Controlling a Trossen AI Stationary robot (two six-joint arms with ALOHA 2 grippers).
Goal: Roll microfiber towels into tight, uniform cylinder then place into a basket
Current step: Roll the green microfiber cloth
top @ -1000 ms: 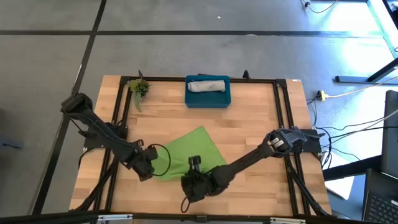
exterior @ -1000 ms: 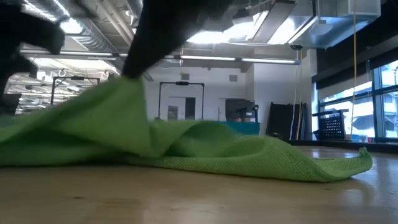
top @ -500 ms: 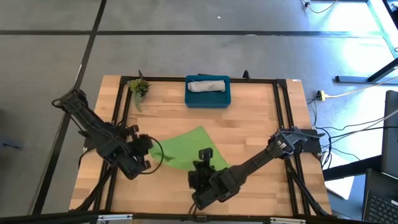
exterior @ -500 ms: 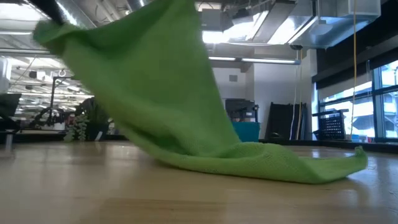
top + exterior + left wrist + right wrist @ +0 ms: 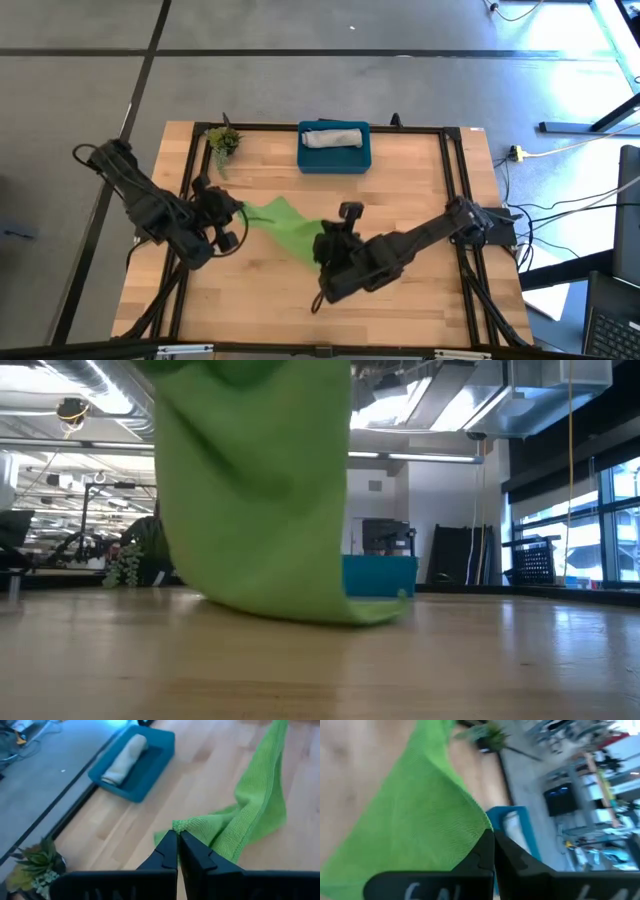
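**Progress: one towel stowed, one towel lifted and unrolled**

Towel status. The green towel (image 5: 283,224) is held off the table by two corners and hangs in a slack sheet between the grippers; in the low view its lowest fold (image 5: 300,605) appears to touch or nearly touch the table top. It is not rolled. The grey towel (image 5: 333,137) lies rolled as a cylinder inside the basket (image 5: 335,162), occupying the far part of the bin.

Judgement of progress. Roughly half of the task appears complete: one cylinder is stowed. Remaining steps for the green towel: lay flat, roll tight, transfer to the basket.

Gripper status.
- Left gripper (image 5: 178,837): jaws closed, pinching one corner of the green towel, near the table's left side.
- Right gripper (image 5: 491,842): jaws closed, pinching another edge of the green towel, near the table's centre.

Edges and clearance.
- The plant sprig (image 5: 222,140) stands at the far left corner, near the left arm's working zone; it is a likely snag point.
- The basket sits at the far edge, centre, well apart from the hanging towel.
- Bare table (image 5: 420,300) extends in front of and to the right of the towel, judged sufficient for spreading it flat.
- The black frame rails (image 5: 452,180) border the surface at both sides.
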